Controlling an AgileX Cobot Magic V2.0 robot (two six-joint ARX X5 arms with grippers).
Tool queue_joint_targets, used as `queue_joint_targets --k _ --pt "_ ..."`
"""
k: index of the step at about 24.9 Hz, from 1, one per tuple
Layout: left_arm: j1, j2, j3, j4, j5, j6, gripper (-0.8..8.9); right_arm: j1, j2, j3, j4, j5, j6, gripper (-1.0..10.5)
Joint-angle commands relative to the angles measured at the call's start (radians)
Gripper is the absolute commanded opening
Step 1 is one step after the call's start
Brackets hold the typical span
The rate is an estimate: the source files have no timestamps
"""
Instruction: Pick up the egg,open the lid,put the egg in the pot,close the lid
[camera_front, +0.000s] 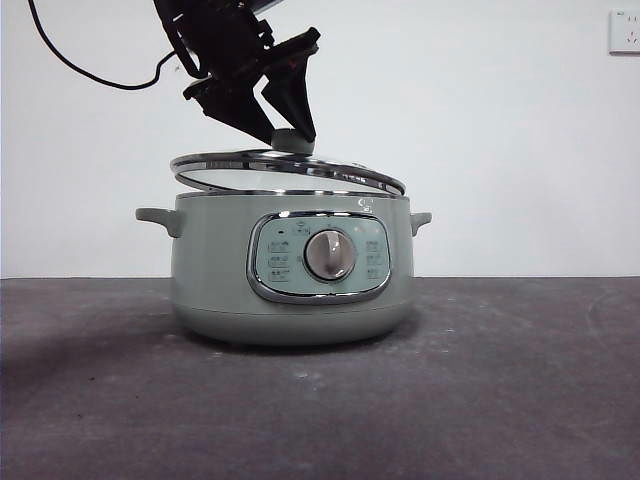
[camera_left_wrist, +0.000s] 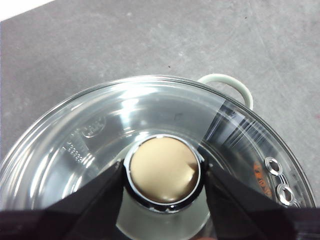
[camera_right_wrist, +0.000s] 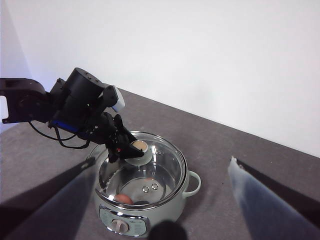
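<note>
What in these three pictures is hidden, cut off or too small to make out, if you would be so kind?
- The egg: hidden in the front view by the pot wall; only a brown-orange patch through the lid in the right wrist view.
- The panel labels around the dial: too small to read.
- The left gripper: its jaws are cut off by the picture's edge in its own view.
- The right gripper: blurred, jaws wide apart.
</note>
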Motion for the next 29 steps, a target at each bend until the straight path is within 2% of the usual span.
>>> queue_joint_targets --k 1,9,15,17,19,21,29 --pt "-0.005 0.012 0.016 0.042 0.010 0.011 -0.07 0.002 -0.001 -0.003 0.000 0.002 0.010 4.4" --pt "-0.011 0.048 0.016 0.029 0.009 0.006 -0.08 0.002 -0.001 -0.003 -0.010 0.002 0.010 4.4" --pt "-0.016 0.048 0.016 -0.042 0.008 0.005 0.21 0.002 0.000 -0.003 -0.029 0.002 0.010 4.4" --pt "-0.016 0.048 0.016 -0.065 0.006 0.003 1.69 0.002 0.007 -0.003 -0.048 0.000 0.010 4.4" --pt "-0.016 0.048 0.016 -0.071 0.007 0.003 3.63 0.003 0.012 -0.003 -0.077 -0.005 0.010 4.4" --pt "-0.016 0.047 0.016 -0.071 0.008 0.003 4.64 0.003 0.018 -0.003 -0.105 -0.005 0.010 4.4" --pt "-0.014 -0.003 0.016 -0.095 0.007 0.003 4.72 0.003 0.054 -0.003 -0.230 -0.020 0.011 4.4"
